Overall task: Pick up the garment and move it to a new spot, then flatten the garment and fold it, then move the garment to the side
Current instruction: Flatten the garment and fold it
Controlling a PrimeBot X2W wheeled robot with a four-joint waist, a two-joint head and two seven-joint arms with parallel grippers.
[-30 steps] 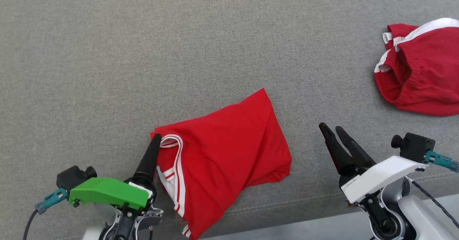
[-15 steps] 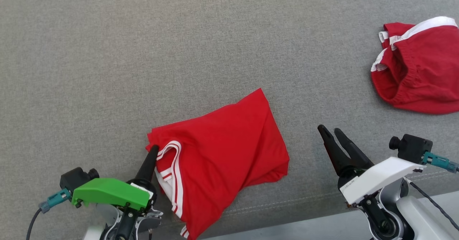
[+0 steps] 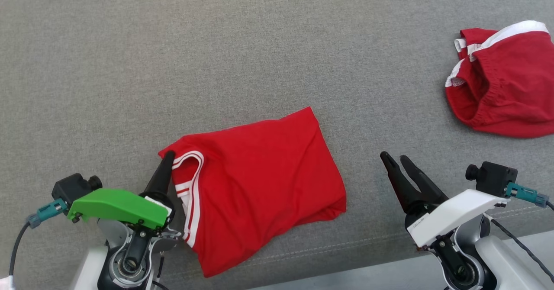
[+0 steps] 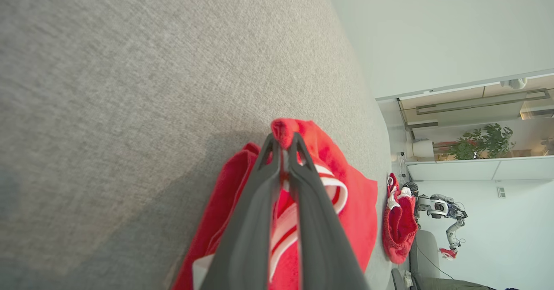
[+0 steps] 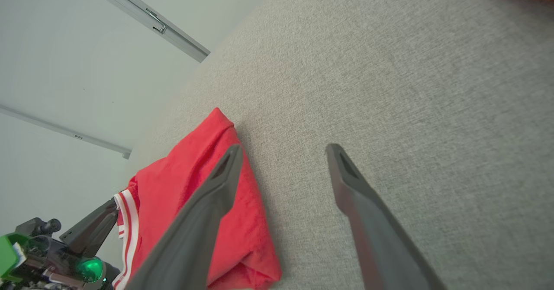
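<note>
Grey cushion [image 3: 259,43]: fills the background, with a seam along its near edge.
Garment [image 3: 259,169]: red, at the middle of the near edge, long axis left to right.
Left gripper [image 3: 167,156]: closed on the striped left corner (the nearer arm); the cloth extends to its right.
Right gripper [image 3: 393,156]: wide open, empty, apart from the right end.

The garment [image 3: 259,182] is a red piece of sportswear with white stripes along one hem, lying rumpled and loosely doubled over on the grey fabric surface [image 3: 216,56], low and slightly left of centre in the head view. Shallow creases cross its top layer, and one corner points up and to the right. Its striped left corner is pinched between the closed fingers of the left gripper [image 3: 168,155]
</note>
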